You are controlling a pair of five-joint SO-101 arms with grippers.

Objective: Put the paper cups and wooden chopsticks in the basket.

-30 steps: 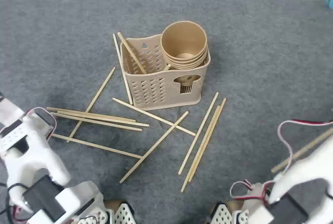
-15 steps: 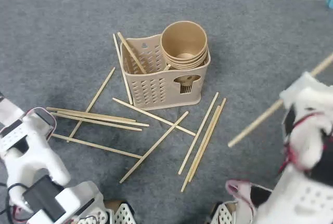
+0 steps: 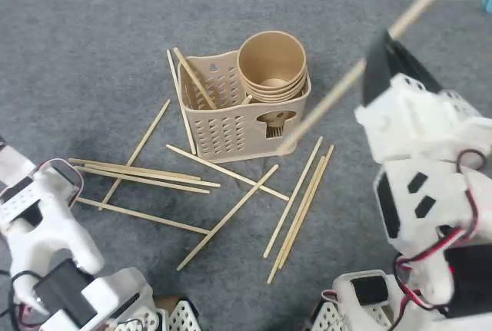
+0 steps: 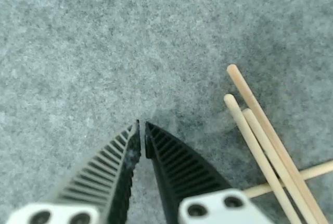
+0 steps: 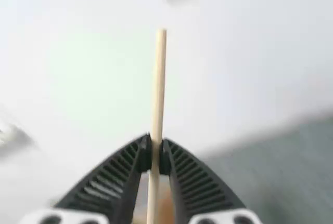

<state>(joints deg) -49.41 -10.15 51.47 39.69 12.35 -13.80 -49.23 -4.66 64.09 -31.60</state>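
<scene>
A beige slotted basket (image 3: 231,127) stands mid-carpet with stacked paper cups (image 3: 271,58) in its right half and chopsticks (image 3: 194,77) leaning in its left half. My right gripper (image 3: 378,58) is raised to the basket's right, shut on a wooden chopstick (image 3: 330,97) that slants down to the basket's front right corner. In the right wrist view the fingers (image 5: 140,156) pinch that chopstick (image 5: 160,78). My left gripper (image 4: 141,126) is shut with nothing in it, low over the carpet beside three chopstick ends (image 4: 255,130).
Several loose chopsticks (image 3: 231,212) lie scattered on the grey carpet in front of and left of the basket, with a close group (image 3: 304,196) at front right. The left arm (image 3: 38,223) sits at the lower left corner.
The right arm has risen from the lower right and swung toward the basket, carrying the chopstick up with it. The left arm has kept still.
</scene>
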